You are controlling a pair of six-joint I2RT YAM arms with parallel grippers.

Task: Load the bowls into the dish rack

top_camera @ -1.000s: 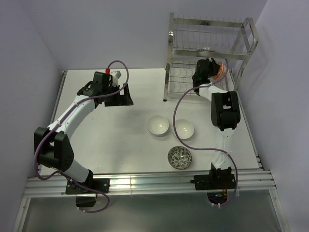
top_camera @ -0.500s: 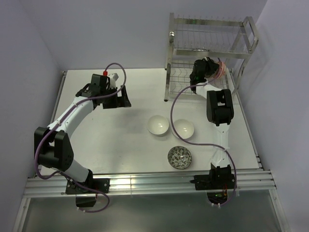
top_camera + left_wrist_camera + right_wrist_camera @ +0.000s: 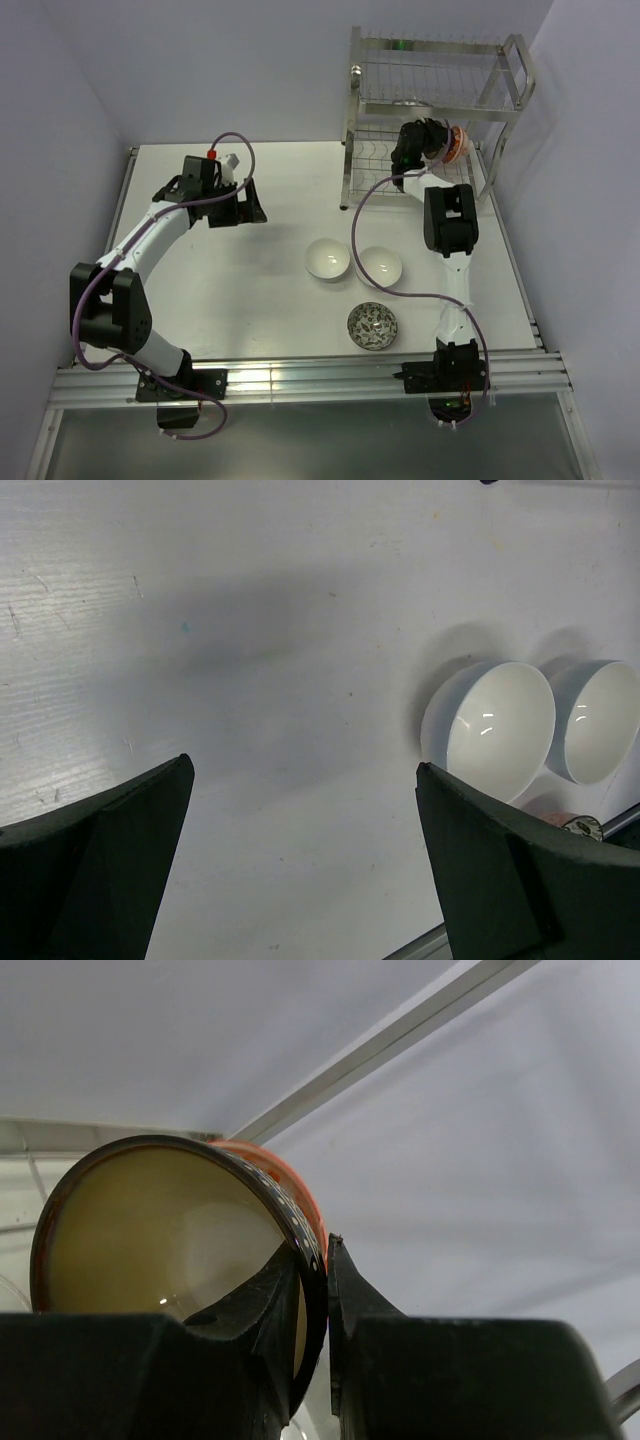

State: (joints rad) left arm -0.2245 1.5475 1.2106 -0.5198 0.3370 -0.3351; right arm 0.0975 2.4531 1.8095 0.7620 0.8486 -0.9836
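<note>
The silver wire dish rack (image 3: 500,108) stands at the back right. My right gripper (image 3: 437,141) is shut on the rim of the dark-rimmed bowl (image 3: 455,144) and holds it on edge by the rack's right side, between the tiers. In the right wrist view the gripper (image 3: 315,1258) pinches the bowl's dark dotted rim; the bowl (image 3: 150,1230) is tan inside. Two white bowls (image 3: 327,258) (image 3: 379,266) and the grey-white patterned bowl (image 3: 372,325) sit on the table. My left gripper (image 3: 243,206) (image 3: 302,770) is open and empty above the table. The white bowls (image 3: 490,730) (image 3: 598,720) lie to its right. The orange-red patterned bowl is behind the held bowl.
A small dark shape (image 3: 405,102) sits in the rack's upper tier; I cannot tell what it is. The white table (image 3: 220,290) has raised rails at its left, right and near edges. Purple walls close in at the back and sides.
My right gripper has moved and turned the dark-rimmed bowl slightly. My left gripper has drifted a little to the left, still open.
</note>
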